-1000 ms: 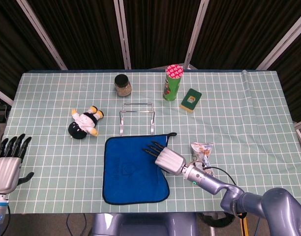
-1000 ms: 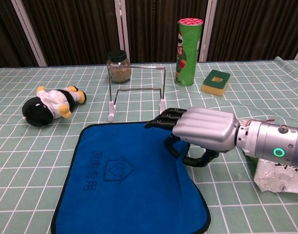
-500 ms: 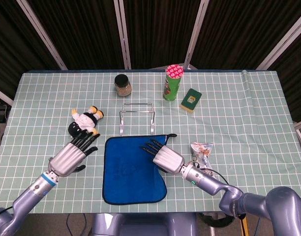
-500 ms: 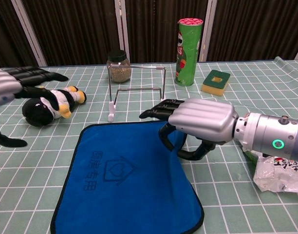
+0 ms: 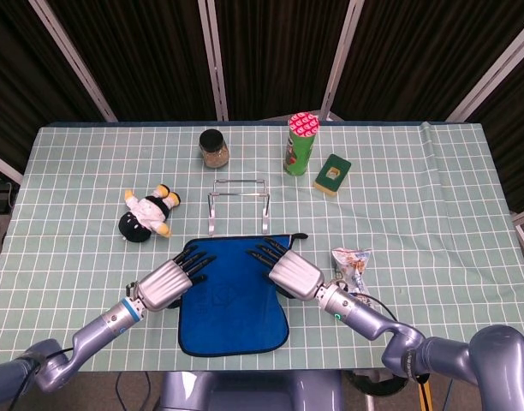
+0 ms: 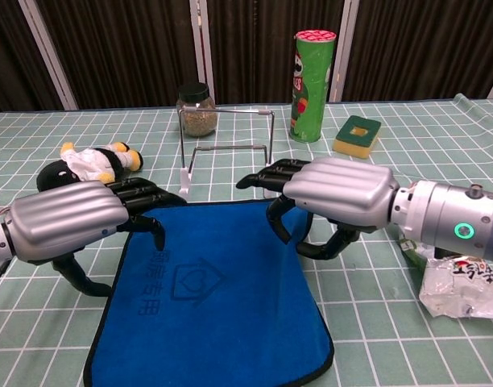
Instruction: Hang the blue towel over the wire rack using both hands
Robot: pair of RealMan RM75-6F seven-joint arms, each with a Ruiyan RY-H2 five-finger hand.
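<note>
The table (image 5: 433, 180) wears a pale green checked cloth. On its near middle the blue towel (image 5: 232, 308) lies spread, its right edge raised at the right hand, its far edge just before the feet of the wire rack (image 5: 237, 204), which stands upright and bare. The right hand (image 6: 337, 193) hangs over the towel's far right corner with fingers stretched toward the rack and thumb curled below; whether it pinches the cloth, I cannot tell. The left hand (image 6: 69, 219) hangs over the far left corner the same way, fingers out and apart, thumb hooked down beside the towel's edge, no grip to be seen. A green can (image 5: 300, 144) stands behind the rack to the right, a green and yellow sponge (image 5: 332, 174) beside it. A penguin toy (image 5: 147, 212) lies left of the rack, a jar (image 5: 214, 147) stands behind it, and a crumpled wrapper (image 5: 353, 261) lies right of the towel.
</note>
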